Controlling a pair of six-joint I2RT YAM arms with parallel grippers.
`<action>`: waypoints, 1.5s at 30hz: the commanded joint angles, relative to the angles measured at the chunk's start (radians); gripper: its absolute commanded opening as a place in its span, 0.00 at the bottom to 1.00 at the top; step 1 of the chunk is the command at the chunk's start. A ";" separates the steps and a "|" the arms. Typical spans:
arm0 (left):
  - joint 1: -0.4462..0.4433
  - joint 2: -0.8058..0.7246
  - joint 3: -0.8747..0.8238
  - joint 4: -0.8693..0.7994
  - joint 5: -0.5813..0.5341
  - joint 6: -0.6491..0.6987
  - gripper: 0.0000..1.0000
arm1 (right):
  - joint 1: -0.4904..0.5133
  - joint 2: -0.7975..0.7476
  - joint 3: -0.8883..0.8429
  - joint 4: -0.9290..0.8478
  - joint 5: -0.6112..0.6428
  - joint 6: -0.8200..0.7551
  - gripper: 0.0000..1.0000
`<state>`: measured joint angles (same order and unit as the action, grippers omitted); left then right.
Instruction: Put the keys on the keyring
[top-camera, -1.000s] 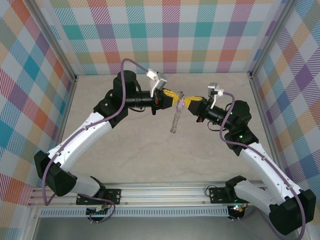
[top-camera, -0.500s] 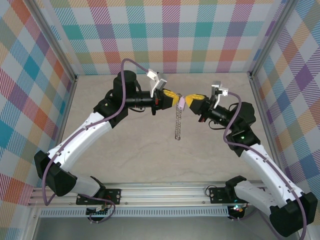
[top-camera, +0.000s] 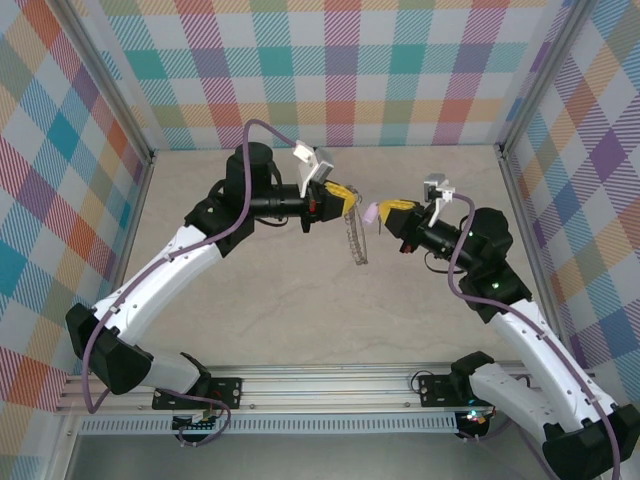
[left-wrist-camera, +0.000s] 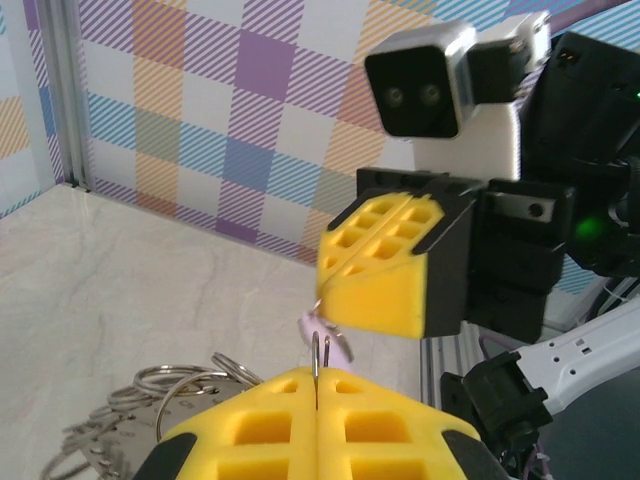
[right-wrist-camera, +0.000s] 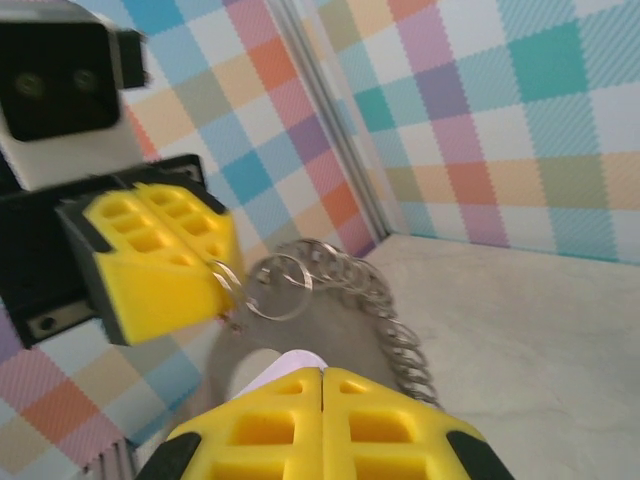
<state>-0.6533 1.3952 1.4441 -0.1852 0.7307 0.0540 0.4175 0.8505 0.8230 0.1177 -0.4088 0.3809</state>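
Two grippers meet at the keyring (top-camera: 355, 240), and both have their jaws fully closed. On the left side of the keyring is the left gripper (top-camera: 348, 197). It pinches the thin wire of the hoop at the top, so the rest hangs down freely below it. On the right side of the keyring is the right gripper (top-camera: 382, 210), which is closed on the key (top-camera: 368, 212) by its thin metal, with the lilac head hanging free.

I judge the keyring to be light and stiff. Its wire is smooth metal and very thin, so it could turn or slip in the grip. Because it is held at one point only, it is likely to swing when the arm moves. The best hold is probably where it is now, on bare wire close to the place where the key must enter.

As a container, only the keyring itself counts. It carries many small silver rings (right-wrist-camera: 395, 335) strung along its rim. They look loose and may slide and crowd the entry.

Smallest is the key, just beside the top of the keyring on its right. Whether the two touch, I cannot tell. The key seems very light, hard and easy to drop, so the head is the place to hold it, leaving the rest free.
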 joint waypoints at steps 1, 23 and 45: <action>-0.017 -0.041 0.021 0.010 0.010 0.022 0.00 | -0.008 0.019 0.021 -0.069 0.047 -0.057 0.00; -0.017 0.001 0.002 0.049 0.033 -0.008 0.00 | 0.035 0.038 0.110 0.125 -0.100 0.100 0.00; -0.016 -0.008 0.018 0.034 0.019 0.013 0.00 | 0.033 0.031 0.068 0.053 -0.047 0.038 0.00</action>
<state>-0.6533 1.4014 1.4441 -0.1818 0.7410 0.0471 0.4477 0.8883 0.8974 0.1780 -0.4641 0.4541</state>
